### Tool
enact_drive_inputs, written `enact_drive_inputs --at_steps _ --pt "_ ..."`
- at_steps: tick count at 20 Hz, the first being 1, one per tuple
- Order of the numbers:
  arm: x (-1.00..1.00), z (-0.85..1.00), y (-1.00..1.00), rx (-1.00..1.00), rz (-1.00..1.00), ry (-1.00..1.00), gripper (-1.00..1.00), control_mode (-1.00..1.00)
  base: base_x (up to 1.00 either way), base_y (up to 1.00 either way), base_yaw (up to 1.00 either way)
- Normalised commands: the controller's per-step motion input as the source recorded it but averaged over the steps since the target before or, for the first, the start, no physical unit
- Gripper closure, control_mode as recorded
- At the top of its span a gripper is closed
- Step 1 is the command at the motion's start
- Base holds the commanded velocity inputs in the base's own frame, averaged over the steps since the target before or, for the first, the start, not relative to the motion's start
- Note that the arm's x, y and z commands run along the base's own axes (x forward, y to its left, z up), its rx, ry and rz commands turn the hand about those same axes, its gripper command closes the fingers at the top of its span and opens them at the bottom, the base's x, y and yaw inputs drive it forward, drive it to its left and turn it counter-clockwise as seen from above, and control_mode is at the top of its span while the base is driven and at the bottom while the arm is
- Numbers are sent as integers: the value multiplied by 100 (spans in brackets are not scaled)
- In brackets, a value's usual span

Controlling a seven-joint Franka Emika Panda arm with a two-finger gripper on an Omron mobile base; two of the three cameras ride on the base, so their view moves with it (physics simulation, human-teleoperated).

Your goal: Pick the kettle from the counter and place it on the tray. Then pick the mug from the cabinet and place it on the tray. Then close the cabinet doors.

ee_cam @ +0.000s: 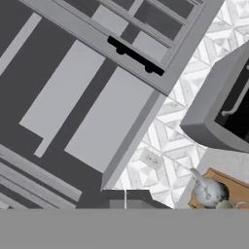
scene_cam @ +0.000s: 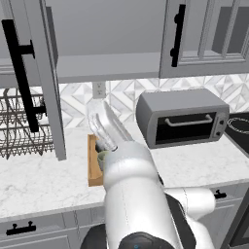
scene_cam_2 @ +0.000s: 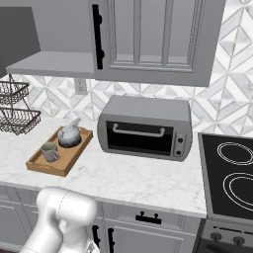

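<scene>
Mug [scene_cam_2: 49,151] and kettle [scene_cam_2: 69,135] both sit on the tray [scene_cam_2: 74,152] near the counter's [scene_cam_2: 133,183] left back edge, so only the doors are left. Left door [scene_cam: 46,82] hangs wide open; it's stiff and hinged, so push the panel's free edge. Claw [scene_cam: 104,130] is shut, empty.

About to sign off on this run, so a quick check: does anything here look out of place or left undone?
Kettle and mug sit upright on the tray, nothing spilled. The one loose end: the left cabinet door hangs open over the bare shelf.
</scene>
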Motion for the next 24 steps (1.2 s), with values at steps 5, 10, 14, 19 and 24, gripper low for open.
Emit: enact_drive_inputs --at_steps 5,10,14,19,24 --pt "0 -25 45 0 -8 -7 100 -100 0 0 0" --pt "-24 -4 57 0 -8 -8 100 -100 0 0 0" --pt "-19 -4 83 0 -8 0 100 -100 0 0 0" --pt "0 -16 83 0 -12 0 100 -100 0 0 0" --pt "64 -49 87 0 -18 2 100 -100 0 0 0"
